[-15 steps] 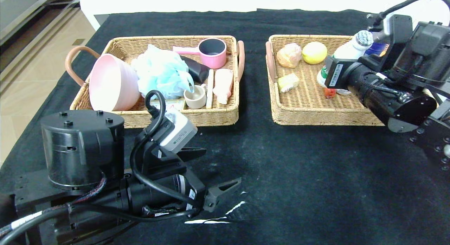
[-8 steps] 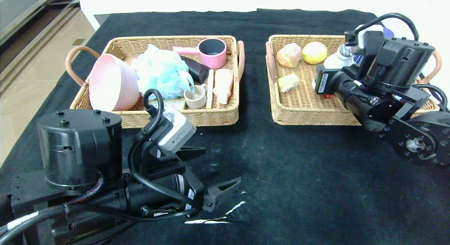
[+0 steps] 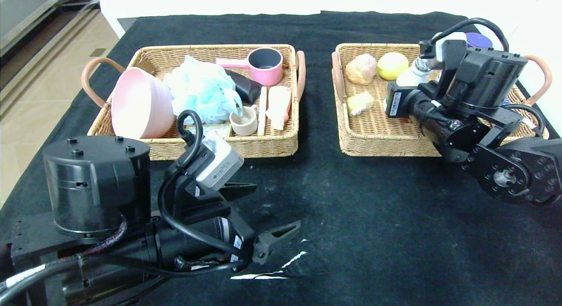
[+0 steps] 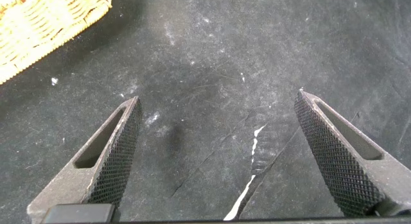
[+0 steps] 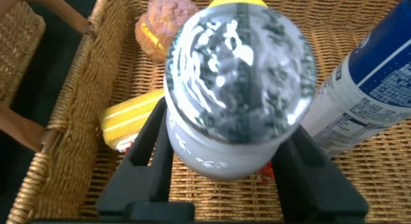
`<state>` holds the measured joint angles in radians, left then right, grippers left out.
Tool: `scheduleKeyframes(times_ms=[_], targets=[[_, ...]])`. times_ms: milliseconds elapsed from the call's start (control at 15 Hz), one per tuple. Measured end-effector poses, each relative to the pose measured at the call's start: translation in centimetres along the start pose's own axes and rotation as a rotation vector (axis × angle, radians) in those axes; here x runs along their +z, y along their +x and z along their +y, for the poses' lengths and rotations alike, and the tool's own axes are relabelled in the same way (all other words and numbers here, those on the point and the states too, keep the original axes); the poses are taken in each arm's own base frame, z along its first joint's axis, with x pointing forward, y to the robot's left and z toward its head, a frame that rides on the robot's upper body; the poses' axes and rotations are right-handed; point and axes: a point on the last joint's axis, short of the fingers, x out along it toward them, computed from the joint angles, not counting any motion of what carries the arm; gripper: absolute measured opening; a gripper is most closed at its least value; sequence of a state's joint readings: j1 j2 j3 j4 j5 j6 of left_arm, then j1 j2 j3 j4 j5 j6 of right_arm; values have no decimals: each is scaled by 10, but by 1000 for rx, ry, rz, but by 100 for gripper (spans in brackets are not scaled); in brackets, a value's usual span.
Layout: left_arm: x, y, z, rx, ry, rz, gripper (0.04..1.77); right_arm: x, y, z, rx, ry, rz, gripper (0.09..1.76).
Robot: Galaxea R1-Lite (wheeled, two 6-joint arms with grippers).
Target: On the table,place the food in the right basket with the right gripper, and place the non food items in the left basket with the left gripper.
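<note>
My right gripper [image 5: 226, 163] sits inside the right basket [image 3: 386, 141] with its fingers [image 5: 149, 153] on either side of the small white bottle [image 5: 239, 89], which stands upright between them; from here I cannot quite tell whether the pads press it or stand just off it. Beside the bottle stands the white-blue spray can [image 5: 359, 99]. A speck of orange-red, probably the sausage stick [image 5: 266, 172], peeks out under the bottle. The same basket holds a bun [image 3: 361, 69], a yellow lemon [image 3: 392, 65] and a yellow-white cake slice [image 3: 359, 102].

The left basket [image 3: 263, 147] holds the pink bowl [image 3: 138, 104] tipped on its side, the blue bath pouf [image 3: 202, 93], the pink tube [image 3: 279, 106], a pink saucepan [image 3: 263, 64] and a beige cup [image 3: 243, 121].

My left gripper [image 4: 221, 153] hangs spread wide over the bare black table [image 3: 373, 222], holding nothing.
</note>
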<state>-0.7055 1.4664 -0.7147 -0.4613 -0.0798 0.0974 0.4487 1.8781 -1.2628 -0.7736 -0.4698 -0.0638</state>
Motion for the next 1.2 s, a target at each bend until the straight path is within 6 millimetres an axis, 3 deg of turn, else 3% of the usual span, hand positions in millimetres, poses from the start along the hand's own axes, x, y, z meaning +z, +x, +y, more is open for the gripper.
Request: scheduleKeyframes(times_ms=[333, 667, 1200], targets=[[1, -1, 0, 2, 2, -3, 172, -2, -1, 0, -3, -4, 8, 133], [1, -1, 0, 3, 2, -5, 172, -1, -9, -2, -14, -28, 29, 151], [2, -5, 0, 18, 1, -13, 172, 16, -64, -3, 75, -69, 117, 164]])
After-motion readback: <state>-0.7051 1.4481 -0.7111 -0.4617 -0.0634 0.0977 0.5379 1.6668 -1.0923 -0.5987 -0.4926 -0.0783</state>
